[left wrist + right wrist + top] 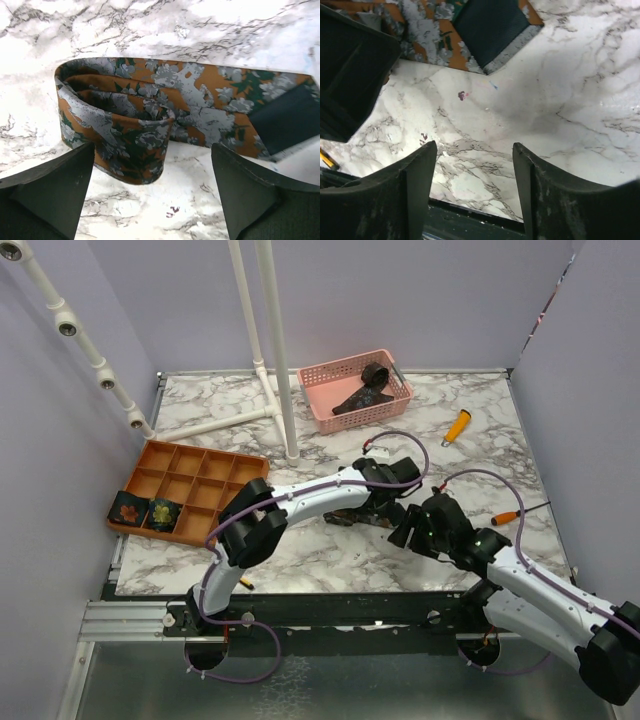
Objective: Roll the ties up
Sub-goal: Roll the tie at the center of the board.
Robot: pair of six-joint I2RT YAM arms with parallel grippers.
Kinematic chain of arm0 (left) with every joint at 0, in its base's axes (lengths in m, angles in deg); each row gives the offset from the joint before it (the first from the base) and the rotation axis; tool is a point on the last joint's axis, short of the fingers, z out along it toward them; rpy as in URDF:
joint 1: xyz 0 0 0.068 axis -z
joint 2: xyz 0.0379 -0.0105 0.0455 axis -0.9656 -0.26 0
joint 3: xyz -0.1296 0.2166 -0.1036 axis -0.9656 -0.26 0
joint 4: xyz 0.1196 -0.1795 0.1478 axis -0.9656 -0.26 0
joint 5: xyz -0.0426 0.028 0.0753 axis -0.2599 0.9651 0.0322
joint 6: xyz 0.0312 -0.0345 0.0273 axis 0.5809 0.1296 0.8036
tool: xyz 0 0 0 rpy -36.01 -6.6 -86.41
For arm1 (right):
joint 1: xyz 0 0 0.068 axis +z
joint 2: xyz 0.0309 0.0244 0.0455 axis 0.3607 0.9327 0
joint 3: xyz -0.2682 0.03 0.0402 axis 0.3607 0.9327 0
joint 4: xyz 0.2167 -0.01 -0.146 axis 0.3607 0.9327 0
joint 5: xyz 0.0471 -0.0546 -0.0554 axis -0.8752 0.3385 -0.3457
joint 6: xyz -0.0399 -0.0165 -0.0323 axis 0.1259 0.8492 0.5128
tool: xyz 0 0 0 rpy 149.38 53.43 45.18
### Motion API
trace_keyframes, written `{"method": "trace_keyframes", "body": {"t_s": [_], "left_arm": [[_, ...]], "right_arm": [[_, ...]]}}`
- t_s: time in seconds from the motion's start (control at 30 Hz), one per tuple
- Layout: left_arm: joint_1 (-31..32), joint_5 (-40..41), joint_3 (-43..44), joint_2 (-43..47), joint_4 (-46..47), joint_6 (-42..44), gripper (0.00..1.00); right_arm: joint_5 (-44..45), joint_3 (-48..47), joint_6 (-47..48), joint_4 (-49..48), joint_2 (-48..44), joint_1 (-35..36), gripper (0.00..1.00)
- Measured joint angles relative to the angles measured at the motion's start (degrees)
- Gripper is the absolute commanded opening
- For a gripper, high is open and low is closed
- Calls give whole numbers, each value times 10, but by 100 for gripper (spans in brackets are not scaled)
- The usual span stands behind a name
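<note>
Your left gripper (152,150) is spread wide with nothing between its fingers, and the tie (150,115) lies on the marble surface (175,30) just ahead of them, near the middle of the table. In the left wrist view its long axis runs left to right, square to the way the gripper points. The loosely wound, flattened end sits toward the left finger, and the flat tail with its dark lining stretches past the right finger. The coil looks slack and squashed rather than a tight roll, so I judge the rolling unfinished. Your right gripper (474,150) is also parted and holds nothing. From its wrist view only the tie's dark tail end shows, ahead and to the left of its fingers, with bare surface directly beneath them. So the left arm is the nearer one to the wound end, sitting almost over it, while the right arm stands just beside the tail. Any regrasp of the coil would turn on closing across the tie's width, not along its length.
</note>
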Motion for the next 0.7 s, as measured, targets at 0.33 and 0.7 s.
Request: {"method": "trace_keyframes", "body": {"t_s": [0.33,0.7], "left_arm": [[-14,-17,-105,165,54,19,99],[-189,-159,-469,484,290,64,93]], "right_arm": [[-70,-47,63,-28,14,0,67],[-117,-180,71,-125,241,11,59]]}}
